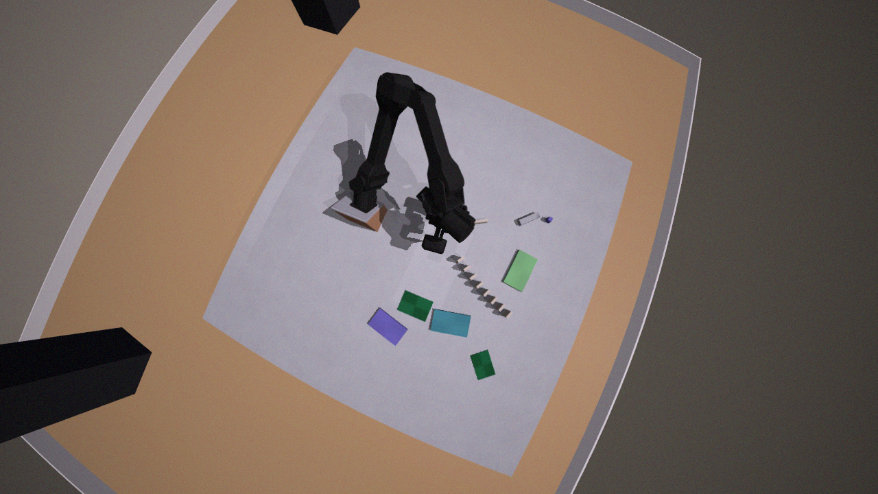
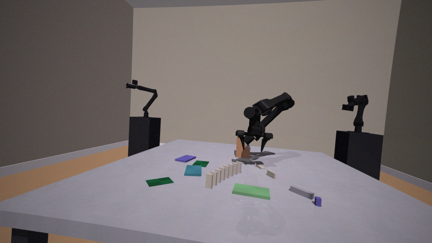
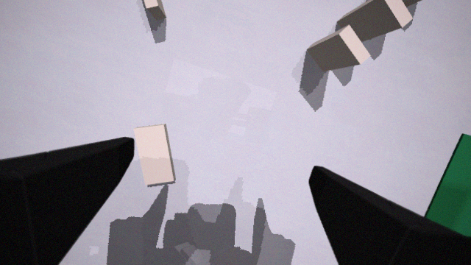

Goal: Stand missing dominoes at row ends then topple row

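Two black stands (image 2: 144, 135) (image 2: 365, 155) in the exterior view, one well to the left of the gripper, one well to the right, each with a black arm on top. Going rightward in that view, first a dark green sheet (image 1: 482, 364) (image 2: 159, 181), well left of the gripper and nearer the camera; then a purple slab (image 1: 387, 326) (image 2: 185, 158), a teal block (image 1: 450, 323) (image 2: 192, 170) and another green sheet (image 1: 415, 305) (image 2: 200, 163) (image 3: 450, 191), all left of the gripper.

Next, a slanting row of eight standing dominoes (image 1: 482, 288) (image 2: 222, 173) (image 3: 336, 48), with its far end near the gripper and in the way on that side. Behind, an orange wedge (image 1: 378, 219) (image 2: 239, 147) under the arm's foot; in front, a light green slab (image 1: 520, 270) (image 2: 250, 191). Above the table, the gripper (image 1: 443, 234) (image 2: 252, 150) (image 3: 225, 160), pointing down, spread almost fully, with nothing held.

Below it, a flat loose domino (image 2: 260, 166) (image 3: 154, 154), near one fingertip in the wrist view. Farther right, a domino on its long edge (image 1: 481, 221) (image 2: 271, 174) (image 3: 156, 10), a grey bar (image 1: 527, 218) (image 2: 301, 192) and a small purple block (image 1: 549, 219) (image 2: 318, 201).

Underneath, a pale grey table (image 1: 306, 264) (image 2: 120, 205) (image 3: 92, 92) with arm shadows; around it, tan floor (image 1: 153, 245) (image 2: 105, 155) and beige wall (image 2: 211, 60) behind.
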Tool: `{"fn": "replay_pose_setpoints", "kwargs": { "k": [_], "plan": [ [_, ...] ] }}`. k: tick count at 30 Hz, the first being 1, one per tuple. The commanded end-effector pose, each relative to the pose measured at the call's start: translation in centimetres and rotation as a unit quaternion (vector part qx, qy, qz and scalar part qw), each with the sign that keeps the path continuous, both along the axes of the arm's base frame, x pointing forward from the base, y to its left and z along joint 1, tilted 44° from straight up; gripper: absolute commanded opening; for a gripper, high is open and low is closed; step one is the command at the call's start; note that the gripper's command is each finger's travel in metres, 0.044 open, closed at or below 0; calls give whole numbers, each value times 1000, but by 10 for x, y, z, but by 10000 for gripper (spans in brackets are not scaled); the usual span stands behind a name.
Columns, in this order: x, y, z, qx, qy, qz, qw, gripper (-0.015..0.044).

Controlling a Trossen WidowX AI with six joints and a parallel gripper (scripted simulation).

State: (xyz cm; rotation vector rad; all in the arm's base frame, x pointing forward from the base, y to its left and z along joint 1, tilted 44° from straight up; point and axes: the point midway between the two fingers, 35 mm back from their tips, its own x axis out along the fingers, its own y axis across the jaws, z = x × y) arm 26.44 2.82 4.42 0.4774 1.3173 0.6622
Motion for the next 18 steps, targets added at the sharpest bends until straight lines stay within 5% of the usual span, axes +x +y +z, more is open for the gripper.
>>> {"fn": "replay_pose_setpoints", "kwargs": {
  "k": [1, 18],
  "plan": [
    [-14, 47, 28, -2, -34, 160, 987, 440],
    [-15, 69, 8, -3, -35, 161, 986, 440]
  ]
}}
